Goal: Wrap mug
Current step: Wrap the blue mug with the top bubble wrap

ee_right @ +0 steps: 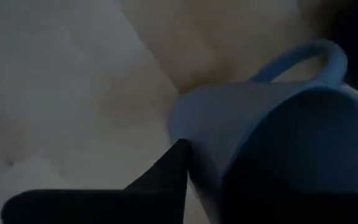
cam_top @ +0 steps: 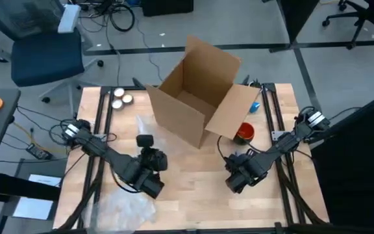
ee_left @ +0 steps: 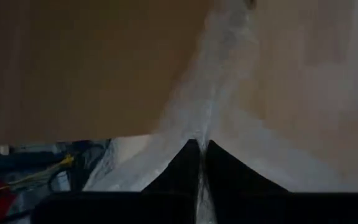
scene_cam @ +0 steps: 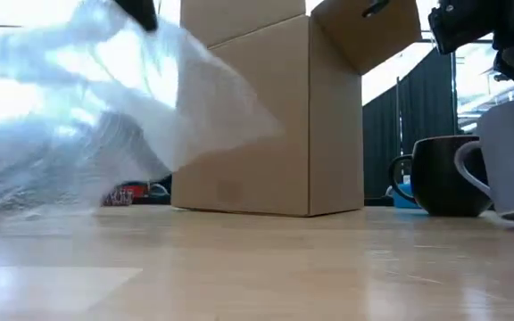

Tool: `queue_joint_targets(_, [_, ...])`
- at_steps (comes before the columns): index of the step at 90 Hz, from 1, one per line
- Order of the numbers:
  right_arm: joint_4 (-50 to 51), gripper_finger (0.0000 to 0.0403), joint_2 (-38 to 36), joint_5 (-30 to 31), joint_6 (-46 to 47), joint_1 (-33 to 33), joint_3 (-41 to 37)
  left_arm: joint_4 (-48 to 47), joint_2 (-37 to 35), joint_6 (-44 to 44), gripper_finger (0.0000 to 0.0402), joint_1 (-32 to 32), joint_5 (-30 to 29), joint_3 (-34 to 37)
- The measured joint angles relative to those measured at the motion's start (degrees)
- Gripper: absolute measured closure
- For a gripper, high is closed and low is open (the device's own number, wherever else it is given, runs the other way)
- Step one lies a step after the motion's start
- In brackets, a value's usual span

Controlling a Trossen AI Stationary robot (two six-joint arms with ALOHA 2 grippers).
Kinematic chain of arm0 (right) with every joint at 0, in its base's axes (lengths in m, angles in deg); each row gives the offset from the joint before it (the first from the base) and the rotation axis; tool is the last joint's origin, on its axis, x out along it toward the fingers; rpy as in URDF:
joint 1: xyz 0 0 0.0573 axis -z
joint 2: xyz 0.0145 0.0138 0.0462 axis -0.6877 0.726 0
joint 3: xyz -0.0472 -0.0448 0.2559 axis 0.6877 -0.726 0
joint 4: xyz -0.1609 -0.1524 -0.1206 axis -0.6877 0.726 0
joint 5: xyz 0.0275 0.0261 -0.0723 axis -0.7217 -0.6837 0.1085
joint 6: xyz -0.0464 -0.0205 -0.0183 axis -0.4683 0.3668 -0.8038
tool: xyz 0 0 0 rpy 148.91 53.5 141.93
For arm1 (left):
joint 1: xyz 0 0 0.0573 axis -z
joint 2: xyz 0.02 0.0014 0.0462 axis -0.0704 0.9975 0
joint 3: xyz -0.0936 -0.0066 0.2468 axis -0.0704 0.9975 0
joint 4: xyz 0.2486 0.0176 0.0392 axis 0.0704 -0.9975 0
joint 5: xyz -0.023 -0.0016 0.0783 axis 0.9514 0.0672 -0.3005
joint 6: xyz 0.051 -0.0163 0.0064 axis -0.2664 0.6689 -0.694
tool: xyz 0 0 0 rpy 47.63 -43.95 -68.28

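While seen from above, left gripper (cam_top: 149, 184) sits over the plastic sheet (cam_top: 125, 207); right gripper (cam_top: 237, 177) well apart to its right, mug side. Low view: sheet lifted, draping; white mug (scene_cam: 507, 165) hangs beside a dark mug (scene_cam: 443, 174). Left wrist: fingers pinched tight on sheet. Right wrist: fingers clamp the mug rim, handle pointing away

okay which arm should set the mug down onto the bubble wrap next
Right, probably. The right gripper already holds the pale mug by its rim, while the left gripper is shut on the bubble wrap, holding that sheet up off the table. The right arm only has to carry the mug over.
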Motion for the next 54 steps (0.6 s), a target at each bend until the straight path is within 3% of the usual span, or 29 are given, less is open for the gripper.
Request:
queue_joint_targets(19, [-0.65, 0.0364, 0.00, 2.29, 0.13, 0.75, 0.00, 0.69, -3.44, 3.93, 0.0402, 1.36, -4.92, 0.00])
queue_joint_targets(54, [-0.80, 0.0364, 0.00, 4.83, 0.44, 1.06, 0.00, 0.31, -3.67, 7.72, 0.0401, 4.28, -15.69, 0.04])
